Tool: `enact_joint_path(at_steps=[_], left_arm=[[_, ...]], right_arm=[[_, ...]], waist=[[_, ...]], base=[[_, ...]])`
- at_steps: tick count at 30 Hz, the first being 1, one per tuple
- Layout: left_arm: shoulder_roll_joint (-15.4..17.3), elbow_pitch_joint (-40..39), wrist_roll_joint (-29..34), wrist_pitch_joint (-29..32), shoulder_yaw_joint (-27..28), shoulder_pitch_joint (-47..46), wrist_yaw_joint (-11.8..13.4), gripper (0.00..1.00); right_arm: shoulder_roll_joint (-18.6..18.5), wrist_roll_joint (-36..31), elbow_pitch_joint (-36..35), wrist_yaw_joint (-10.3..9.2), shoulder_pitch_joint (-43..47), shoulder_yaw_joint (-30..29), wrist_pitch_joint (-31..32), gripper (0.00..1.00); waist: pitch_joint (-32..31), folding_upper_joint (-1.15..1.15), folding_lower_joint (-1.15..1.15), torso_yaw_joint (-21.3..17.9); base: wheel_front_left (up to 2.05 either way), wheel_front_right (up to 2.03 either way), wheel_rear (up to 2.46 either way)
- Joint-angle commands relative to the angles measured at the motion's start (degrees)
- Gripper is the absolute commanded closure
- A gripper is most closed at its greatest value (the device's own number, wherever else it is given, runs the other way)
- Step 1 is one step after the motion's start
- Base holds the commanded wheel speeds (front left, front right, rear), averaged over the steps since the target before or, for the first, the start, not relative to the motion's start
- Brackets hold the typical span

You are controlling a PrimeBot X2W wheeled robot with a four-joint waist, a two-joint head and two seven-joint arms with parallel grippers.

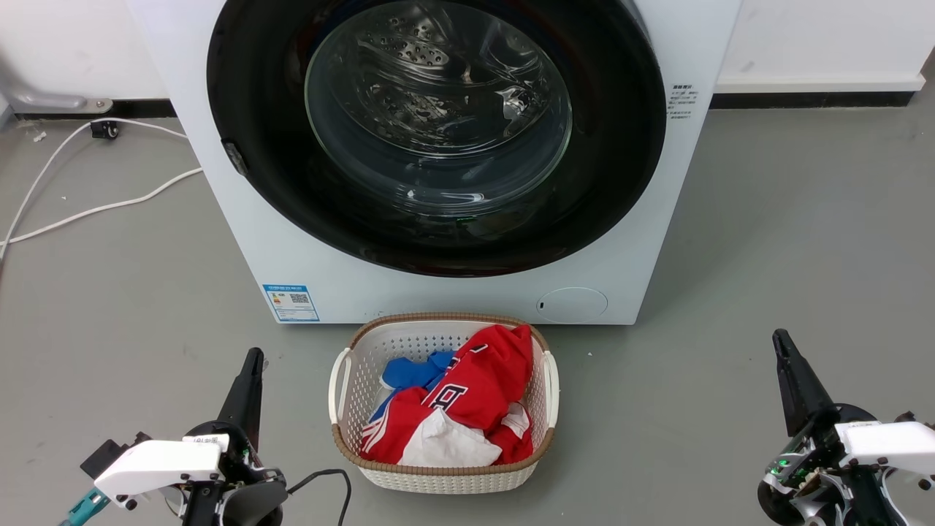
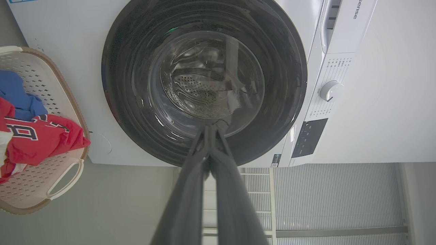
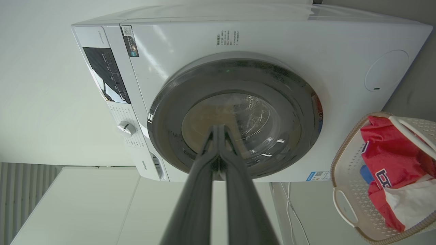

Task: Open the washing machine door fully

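Grey floor (image 1: 767, 241), left fingers (image 1: 245, 398) pinched, pointing forward, right fingers (image 1: 796, 387) likewise

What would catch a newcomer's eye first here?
The big round door with a glossy black rim and bulging clear glass dominates, shut on the white washing machine. On the grey floor before it sits a white perforated plastic basket of red and blue clothes, flanked by the left end effector and right end effector.
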Motion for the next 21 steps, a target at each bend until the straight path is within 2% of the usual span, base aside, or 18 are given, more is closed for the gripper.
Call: enact_joint_path(at_steps=[1, 21], left_arm=[[-0.07, 0.05, 0.30, 0.14, 0.14, -0.53, -0.16, 1.00], [-0.18, 0.05, 0.43, 0.34, 0.32, -0.55, -0.16, 1.00]], right_arm=[[0.24, -0.25, 0.09, 0.16, -0.72, -0.09, 0.12, 1.00], [0.50, -0.62, 0.11, 0.16, -0.77, -0.49, 0.42, 1.00]], waist=[[0.00, 0.00, 0.00, 0.00], [0.00, 0.00, 0.00, 0.00]], base=[[0.00, 0.00, 0.00], [0.00, 0.00, 0.00]])
